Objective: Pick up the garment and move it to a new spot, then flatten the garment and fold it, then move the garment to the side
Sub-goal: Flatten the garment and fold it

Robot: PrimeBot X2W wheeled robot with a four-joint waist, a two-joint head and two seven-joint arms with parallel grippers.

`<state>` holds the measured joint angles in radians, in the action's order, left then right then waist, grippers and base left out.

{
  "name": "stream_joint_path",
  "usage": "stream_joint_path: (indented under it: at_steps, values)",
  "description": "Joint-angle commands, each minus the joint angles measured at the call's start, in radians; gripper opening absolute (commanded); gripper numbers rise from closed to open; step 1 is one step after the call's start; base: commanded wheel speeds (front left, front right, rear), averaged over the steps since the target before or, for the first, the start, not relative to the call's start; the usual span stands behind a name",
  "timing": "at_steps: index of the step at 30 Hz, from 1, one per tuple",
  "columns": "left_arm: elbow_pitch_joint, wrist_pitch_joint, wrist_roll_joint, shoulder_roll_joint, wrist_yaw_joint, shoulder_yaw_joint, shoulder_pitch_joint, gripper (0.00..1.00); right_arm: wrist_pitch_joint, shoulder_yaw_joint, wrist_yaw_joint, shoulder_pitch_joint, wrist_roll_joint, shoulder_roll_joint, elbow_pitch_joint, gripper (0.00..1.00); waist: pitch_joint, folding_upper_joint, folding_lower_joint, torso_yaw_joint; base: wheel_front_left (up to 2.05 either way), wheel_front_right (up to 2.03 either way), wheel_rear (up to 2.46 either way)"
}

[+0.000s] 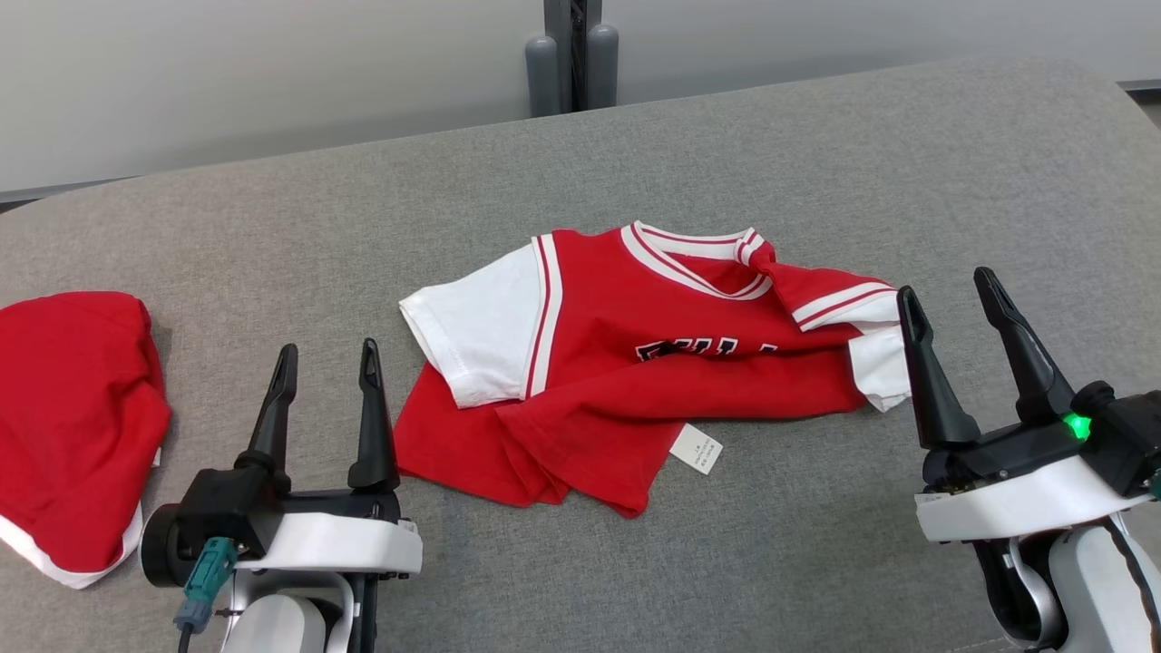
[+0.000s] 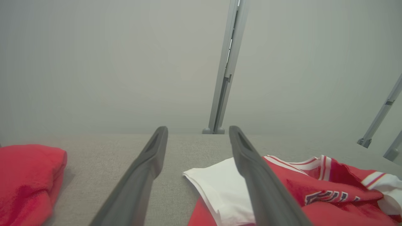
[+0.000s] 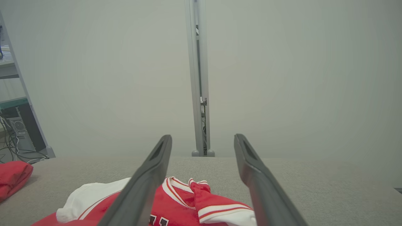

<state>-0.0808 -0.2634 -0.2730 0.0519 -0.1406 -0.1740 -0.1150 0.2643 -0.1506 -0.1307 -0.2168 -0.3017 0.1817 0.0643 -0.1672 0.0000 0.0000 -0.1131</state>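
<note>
A: State of left jaws?
B: Spread wide, empty, pointing forward well above the desk [image 1: 816, 544].
A: And right jaws?
B: Likewise wide and empty, tilted slightly inward.
A: And shirt [image 1: 617, 363]?
B: Crumpled on the desk between both; hem corner just beside left jaws, white sleeve [image 1: 884, 363] near right jaws.
A: Anything else?
B: Just red cloth [image 1: 73, 417], far left.

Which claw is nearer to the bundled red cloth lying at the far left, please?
Left. The left claw stands just right of the red cloth, apart from it; the right claw is far across, beyond the jersey.
</note>
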Motion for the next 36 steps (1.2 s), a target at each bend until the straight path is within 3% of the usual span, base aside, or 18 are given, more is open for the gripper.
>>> stream_joint_path:
  at_steps: [1, 8, 11, 18, 24, 25, 29, 36]
  values:
    - [0.002, -0.001, 0.011, 0.003, 0.008, 0.012, 0.001, 1.00, 0.000, -0.003, 0.000, 0.006, -0.003, 0.006, 0.001, 1.00, 0.000, 0.0000, 0.0000, 0.004, 0.00, 0.00, 0.00]
    - [0.014, -0.001, -0.017, 0.000, 0.004, 0.016, -0.013, 1.00, 0.000, -0.002, 0.000, 0.004, -0.010, 0.016, -0.002, 1.00, -0.007, 0.0000, 0.0000, 0.040, 0.00, 0.00, 0.00]
    - [0.014, -0.001, -0.029, 0.000, 0.000, -0.003, -0.019, 1.00, 0.000, -0.054, 0.000, -0.036, -0.012, 0.058, 0.011, 1.00, -0.027, 0.0000, 0.0000, 0.070, 0.00, 0.00, 0.00]
    - [0.025, -0.001, -0.074, 0.000, -0.026, -0.074, -0.055, 1.00, -0.050, -0.232, 0.000, -0.253, -0.102, 0.202, 0.122, 1.00, -0.100, 0.0000, 0.0000, 0.174, 0.00, 0.00, 0.00]
    - [0.033, -0.001, -0.114, 0.000, -0.041, -0.153, -0.099, 1.00, -0.183, -0.462, 0.000, -0.502, -0.267, 0.345, 0.271, 1.00, -0.176, 0.0000, 0.0000, 0.278, 0.00, 0.00, 0.00]
    - [0.036, -0.001, -0.135, 0.000, -0.048, -0.180, -0.108, 1.00, -0.217, -0.538, 0.000, -0.571, -0.292, 0.387, 0.328, 1.00, -0.198, 0.0000, 0.0000, 0.312, 0.00, 0.00, 0.00]
    - [0.063, -0.001, -0.191, 0.000, -0.079, -0.208, -0.108, 1.00, -0.257, -0.668, 0.000, -0.680, -0.360, 0.450, 0.428, 1.00, -0.229, 0.0000, 0.0000, 0.362, 0.00, 0.00, 0.00]
    - [0.082, -0.001, -0.205, 0.000, -0.091, -0.236, -0.120, 1.00, -0.278, -0.832, 0.000, -0.797, -0.451, 0.505, 0.507, 1.00, -0.270, 0.0000, 0.0000, 0.405, 0.00, 0.00, 0.00]
